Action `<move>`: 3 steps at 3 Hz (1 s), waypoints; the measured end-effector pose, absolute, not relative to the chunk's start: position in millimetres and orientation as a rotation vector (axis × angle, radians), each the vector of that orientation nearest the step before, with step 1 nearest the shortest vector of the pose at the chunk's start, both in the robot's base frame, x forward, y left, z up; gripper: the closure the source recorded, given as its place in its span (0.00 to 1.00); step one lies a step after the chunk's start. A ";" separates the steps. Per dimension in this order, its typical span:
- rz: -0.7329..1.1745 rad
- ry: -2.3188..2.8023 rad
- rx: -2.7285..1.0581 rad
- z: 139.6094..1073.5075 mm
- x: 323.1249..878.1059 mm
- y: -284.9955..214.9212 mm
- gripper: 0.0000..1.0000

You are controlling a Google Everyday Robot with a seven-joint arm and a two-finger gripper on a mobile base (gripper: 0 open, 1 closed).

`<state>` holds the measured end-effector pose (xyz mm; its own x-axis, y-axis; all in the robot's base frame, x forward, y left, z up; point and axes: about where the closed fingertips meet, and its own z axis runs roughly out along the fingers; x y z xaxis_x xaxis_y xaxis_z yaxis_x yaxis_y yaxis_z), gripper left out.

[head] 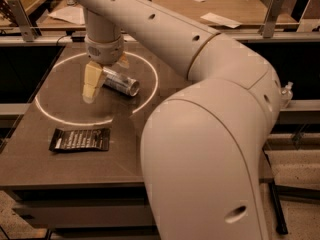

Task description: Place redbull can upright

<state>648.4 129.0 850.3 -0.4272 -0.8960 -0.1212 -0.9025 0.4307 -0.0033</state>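
The redbull can (123, 83) is a slim silver can lying on its side on the dark table (60, 169), inside a white ring, its shiny top facing right and toward the front. My gripper (107, 71) hangs over the can's left end with its jaws open. One pale finger (92, 82) hangs a little above the table left of the can, the other (122, 60) is behind it. The can's left end sits between them.
A flat black packet (80, 139) lies near the table's front left. The white ring (55, 118) lies on the table's far left part. My large pale arm (210, 134) hides the table's right side. A back table (225, 4) with papers and metal rails stands behind.
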 end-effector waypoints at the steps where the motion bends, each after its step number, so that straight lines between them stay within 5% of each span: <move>1: 0.183 2.656 -1.513 837.8 661.0 119.6 0.00; 2: 0.274 2.725 -1.413 821.6 674.7 103.8 0.00; 3: 0.283 2.741 -1.414 810.0 676.9 98.3 0.16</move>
